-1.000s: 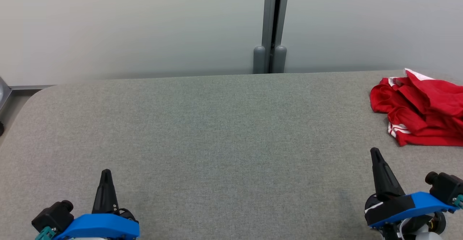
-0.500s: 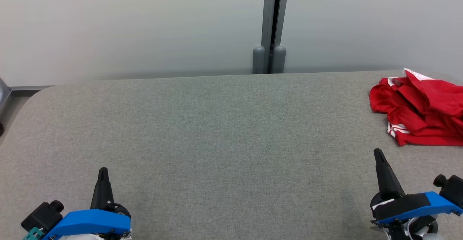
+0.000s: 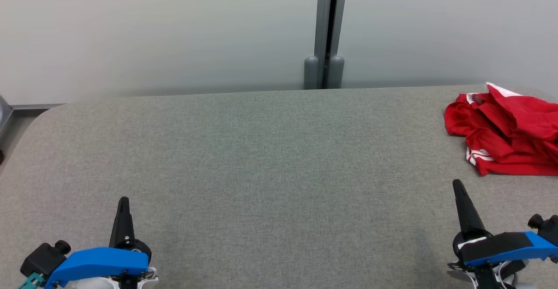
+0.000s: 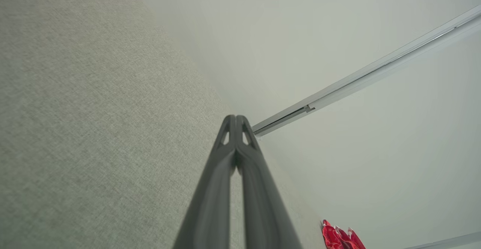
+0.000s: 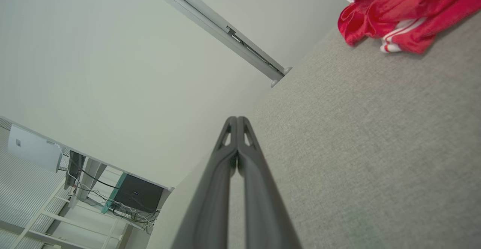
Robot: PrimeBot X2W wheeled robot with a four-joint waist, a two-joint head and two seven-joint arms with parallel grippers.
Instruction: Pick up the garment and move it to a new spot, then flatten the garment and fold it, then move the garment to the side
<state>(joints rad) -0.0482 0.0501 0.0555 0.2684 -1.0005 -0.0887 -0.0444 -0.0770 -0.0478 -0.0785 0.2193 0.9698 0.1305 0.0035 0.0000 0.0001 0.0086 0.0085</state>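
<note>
The garment (image 3: 505, 130) is a crumpled red piece with white stripes, lying at the far right of the grey fabric table (image 3: 270, 149); part of it runs off the head view's right edge. It also appears as the garment (image 5: 406, 12) at the top right of the right wrist view and as a small red garment (image 4: 340, 237) at the bottom of the left wrist view. My right gripper (image 3: 457, 184) is shut and empty, hovering near the front right, short of the garment. At the front left my left gripper (image 3: 123, 202) is shut and empty too, far from the garment.
A pale partition wall with a grey vertical post (image 3: 324, 32) stands right behind the table's far edge. The table's left corner is rounded. Off to one side, the right wrist view shows shelving, cables and a dark box (image 5: 137, 194).
Both grippers have shifted only a little outward in the head view. The garment has not moved.
</note>
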